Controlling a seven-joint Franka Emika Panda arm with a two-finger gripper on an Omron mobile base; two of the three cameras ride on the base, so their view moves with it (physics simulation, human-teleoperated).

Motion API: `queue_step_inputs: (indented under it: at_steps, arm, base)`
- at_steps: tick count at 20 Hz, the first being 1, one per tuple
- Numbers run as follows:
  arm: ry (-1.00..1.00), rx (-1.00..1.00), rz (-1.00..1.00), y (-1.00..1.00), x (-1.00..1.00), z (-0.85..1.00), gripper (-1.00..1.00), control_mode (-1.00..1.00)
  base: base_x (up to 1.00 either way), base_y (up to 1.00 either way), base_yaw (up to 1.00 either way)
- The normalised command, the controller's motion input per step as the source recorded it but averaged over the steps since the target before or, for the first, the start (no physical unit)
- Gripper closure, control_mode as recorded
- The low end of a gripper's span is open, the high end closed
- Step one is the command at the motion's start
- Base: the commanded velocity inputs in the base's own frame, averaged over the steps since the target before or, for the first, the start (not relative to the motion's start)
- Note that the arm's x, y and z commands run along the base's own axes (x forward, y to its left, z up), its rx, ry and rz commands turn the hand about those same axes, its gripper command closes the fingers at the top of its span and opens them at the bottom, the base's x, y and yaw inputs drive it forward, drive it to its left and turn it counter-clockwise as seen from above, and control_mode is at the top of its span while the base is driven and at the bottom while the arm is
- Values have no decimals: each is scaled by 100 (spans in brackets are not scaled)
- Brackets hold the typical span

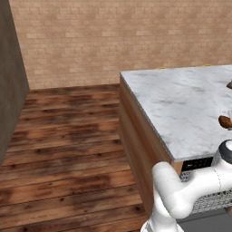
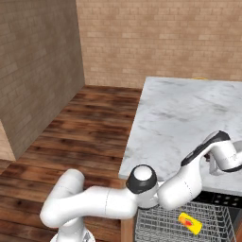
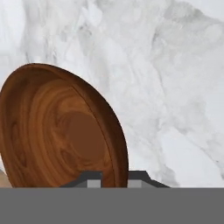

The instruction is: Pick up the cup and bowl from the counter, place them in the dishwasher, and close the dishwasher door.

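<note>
Closest to the hand camera, the gripper (image 3: 114, 177) shows two small dark fingertips at the bottom centre of the hand view, one on each side of the rim of the bowl (image 3: 61, 131); the jaws are pressed in on that rim, pinching it. The bowl is reddish-brown wood with a darker round patch in its hollow, and it takes up the lower left of the hand view, with its inside facing the camera.

Behind it the counter (image 3: 175, 87), white-grey veined marble, runs across the rest of that view. In the left base view a sliver of the bowl (image 1: 225, 121) sits at the right edge of the frame, held tilted above the near right part of the marble counter (image 1: 181, 104), whose brown wooden side panel drops to the floor.

Low in the right base view, under the counter's (image 2: 175, 113) near edge, the dishwasher (image 2: 160, 222) shows its grey wire rack at the bottom right, and the cup (image 2: 190, 222), bright yellow with an orange-red patch, lies in that rack.

Beyond the counter, a wooden plank floor (image 1: 68, 149) stretches to a brick wall (image 1: 113, 36) across the top of both base views.
</note>
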Motion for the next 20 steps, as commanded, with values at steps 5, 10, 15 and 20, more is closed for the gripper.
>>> queue_step_inputs:
  at_steps: [5,10,15,20]
  arm:
    - [-3,-9,13,100,-55,-4,100,-100]
    - [-9,-5,6,98,-68,-8,100,-100]
    - [-17,0,-2,58,-96,-1,100,-100]
    - [-24,-5,-21,18,-97,0,100,-100]
  base:
    - [0,0,0]
    - [0,0,0]
    - [0,0,0]
    - [0,0,0]
